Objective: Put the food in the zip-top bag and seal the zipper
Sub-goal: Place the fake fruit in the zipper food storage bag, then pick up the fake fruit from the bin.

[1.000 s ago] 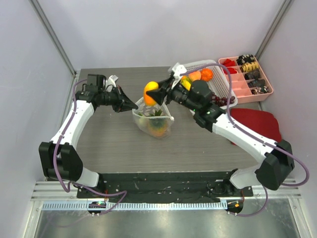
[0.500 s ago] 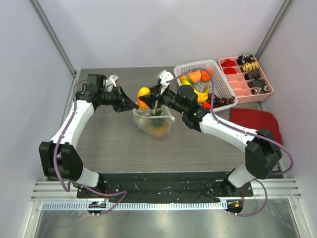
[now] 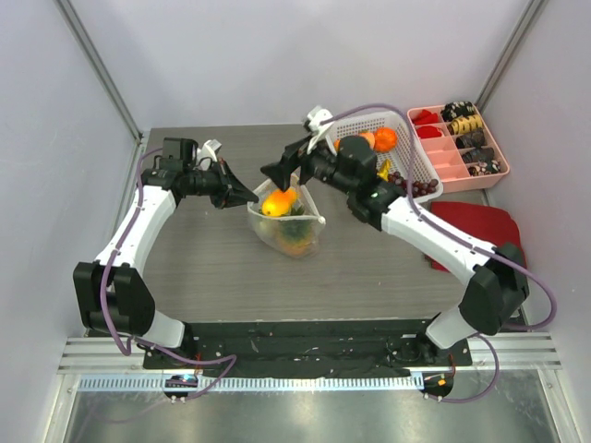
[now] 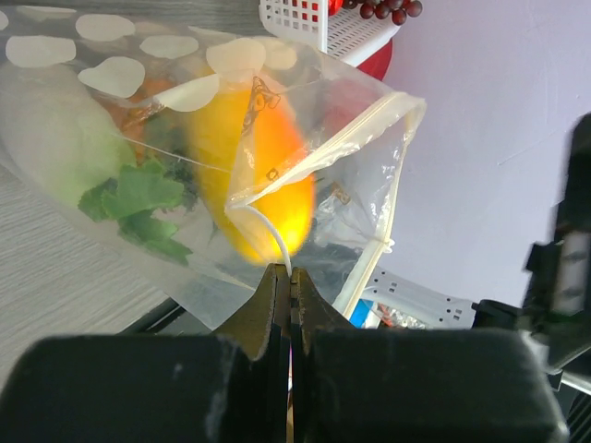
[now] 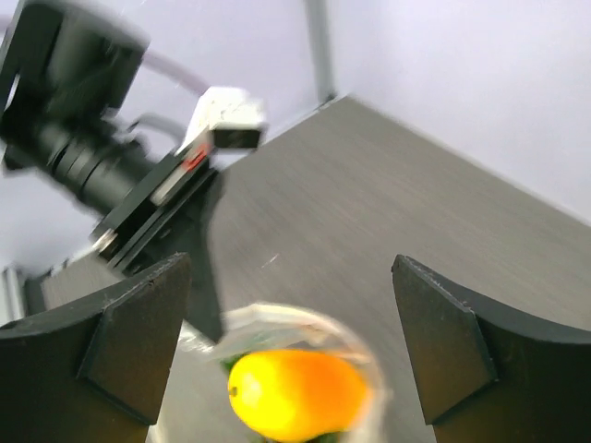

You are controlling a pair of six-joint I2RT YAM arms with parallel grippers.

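Left gripper [image 4: 290, 275] is clenched on the left edge of the zip-top bag [image 3: 288, 231], fingers pressed flat together with a fold of clear film between them. Right gripper [image 3: 277, 177] is spread wide, nothing in it, hanging just above the bag's mouth.

The bag stands on the table [image 3: 203, 258] about mid-scene, between the two grippers, mouth up and held open. It's clear, crinkly film with white dots. The zipper [image 4: 362, 137] shows as a whitish strip along the mouth rim, unsealed, bowed into an open loop.

An orange-yellow fruit [image 3: 279, 201] sits at the bag's mouth, inside the rim. In the right wrist view it lies below and between the open fingers [image 5: 138, 341], touching neither. It's smooth, oval, yellow at one end and deeper orange at the other, blurred in both wrist views. In the left wrist view I see it through the film, with green leaves [image 4: 138, 196] to its left and a pale whitish radish [image 4: 51, 138] further left. Something orange lies lower in the bag, too unclear to name.

Far right of the bag is the white mesh basket [image 3: 417, 175] with more toy food, including dark grapes [image 3: 414, 187]. Pink tray [image 3: 452, 159] is right of the basket, and a red cloth [image 3: 480, 229] lies nearer, on the right.
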